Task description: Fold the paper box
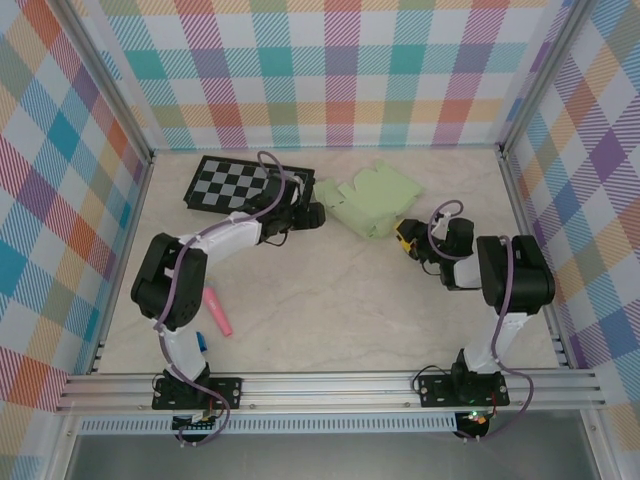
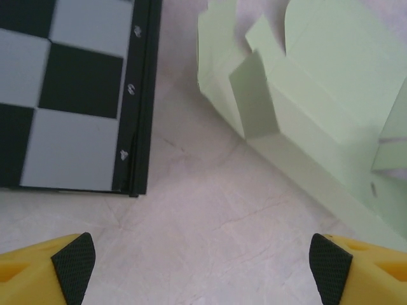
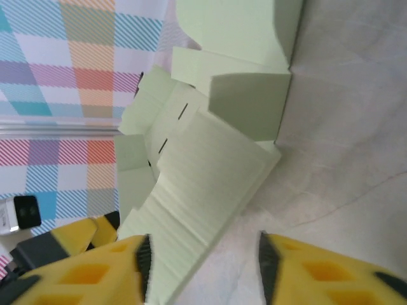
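Observation:
The paper box [image 1: 369, 203] is pale green card, partly folded, lying at the back middle of the table with flaps sticking up. My left gripper [image 1: 316, 214] sits at the box's left edge. In the left wrist view it [image 2: 202, 270] is open wide over bare table, with the box [image 2: 331, 108] ahead on the right. My right gripper [image 1: 405, 238] is at the box's near right corner. Seen from its wrist it [image 3: 203, 270] is open, and a box flap [image 3: 206, 181] reaches down between the fingers, close to the left fingertip [image 3: 144, 262].
A black-and-grey checkerboard [image 1: 236, 184] lies just left of the box, its edge [image 2: 141, 101] close to my left gripper. A pink marker [image 1: 218, 311] and a small blue object [image 1: 202, 343] lie near the left arm's base. Plaid walls enclose the table.

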Controlling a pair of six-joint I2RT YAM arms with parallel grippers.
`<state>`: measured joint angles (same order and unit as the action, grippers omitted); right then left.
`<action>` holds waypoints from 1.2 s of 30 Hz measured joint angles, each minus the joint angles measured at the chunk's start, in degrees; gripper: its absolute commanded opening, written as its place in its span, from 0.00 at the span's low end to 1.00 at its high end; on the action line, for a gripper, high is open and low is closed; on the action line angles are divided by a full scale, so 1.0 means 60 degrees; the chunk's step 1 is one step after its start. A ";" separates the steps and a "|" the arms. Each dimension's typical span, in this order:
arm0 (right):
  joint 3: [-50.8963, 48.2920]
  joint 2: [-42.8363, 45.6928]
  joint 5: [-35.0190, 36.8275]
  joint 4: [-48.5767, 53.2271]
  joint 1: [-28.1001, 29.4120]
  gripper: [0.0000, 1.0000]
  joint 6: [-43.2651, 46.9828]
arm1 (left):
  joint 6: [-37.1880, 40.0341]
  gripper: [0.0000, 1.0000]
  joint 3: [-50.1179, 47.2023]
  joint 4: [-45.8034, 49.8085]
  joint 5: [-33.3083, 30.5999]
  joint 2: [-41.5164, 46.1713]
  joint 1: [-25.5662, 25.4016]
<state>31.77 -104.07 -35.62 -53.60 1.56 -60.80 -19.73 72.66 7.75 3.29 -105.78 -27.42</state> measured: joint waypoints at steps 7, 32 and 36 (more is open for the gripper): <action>0.0117 0.1395 0.0186 0.1989 0.0066 0.69 -0.0321 | -0.0095 0.91 0.1257 0.0732 0.0528 -0.0656 0.0186; 0.3257 0.0270 0.2226 0.6288 0.1745 0.72 -0.0233 | -0.0233 0.85 0.5847 0.2994 0.1796 -0.3603 0.1224; 0.3668 0.0270 0.2718 0.7348 0.1916 0.67 0.0892 | 0.0000 0.85 0.5989 0.3275 0.1654 -0.3679 0.1246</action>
<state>53.78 -102.45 -19.31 -9.52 13.06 -55.44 -19.73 108.60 27.40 13.21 -127.85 -19.94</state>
